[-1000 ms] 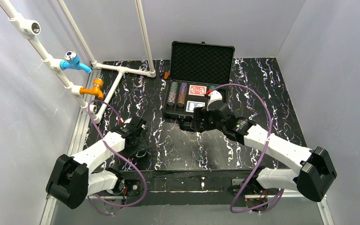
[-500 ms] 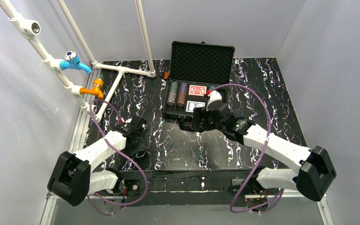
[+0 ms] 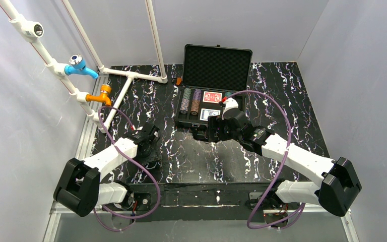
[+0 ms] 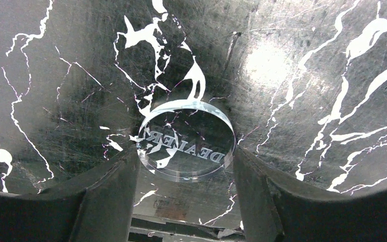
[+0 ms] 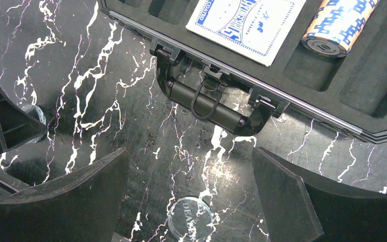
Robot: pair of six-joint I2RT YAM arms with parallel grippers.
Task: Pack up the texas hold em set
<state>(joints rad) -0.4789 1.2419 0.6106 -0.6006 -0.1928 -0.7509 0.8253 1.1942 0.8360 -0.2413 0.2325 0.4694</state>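
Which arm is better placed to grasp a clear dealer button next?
Left. The left gripper has its fingers close on both sides of a dealer button. The right gripper stands wide open, with a second button far back between its fingers.

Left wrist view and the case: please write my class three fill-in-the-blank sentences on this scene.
1. The clear disc between the fingers of the left claw reads ____.
2. The black case stands ____, not shut.
3. The card deck nearest the case's handle has a ____ back.
Missing words: DEALER; open; blue.
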